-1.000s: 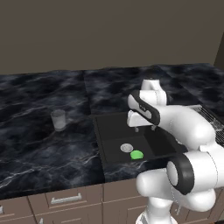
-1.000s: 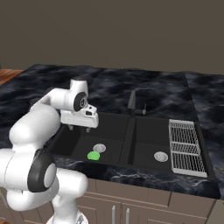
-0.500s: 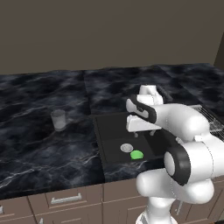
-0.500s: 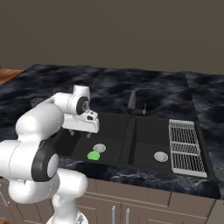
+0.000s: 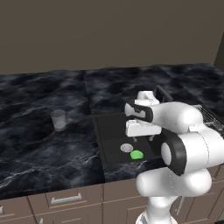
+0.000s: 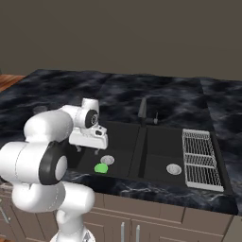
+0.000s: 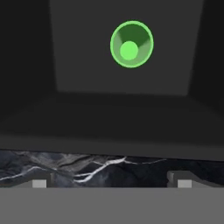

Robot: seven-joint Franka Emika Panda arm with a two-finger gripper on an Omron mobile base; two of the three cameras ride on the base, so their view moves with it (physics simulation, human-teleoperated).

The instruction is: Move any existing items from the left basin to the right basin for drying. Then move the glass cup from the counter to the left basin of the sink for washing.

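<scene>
Tool open, over left basin nr green cup; green cup beside drain. Cup on counter.

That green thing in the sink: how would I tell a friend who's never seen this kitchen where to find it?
Start at the black two-basin sink set in the marble counter. Take the left basin, the one away from the wire rack. On its floor, beside the round silver drain, lies the small green hollow cup, the one brightly coloured thing there.
</scene>
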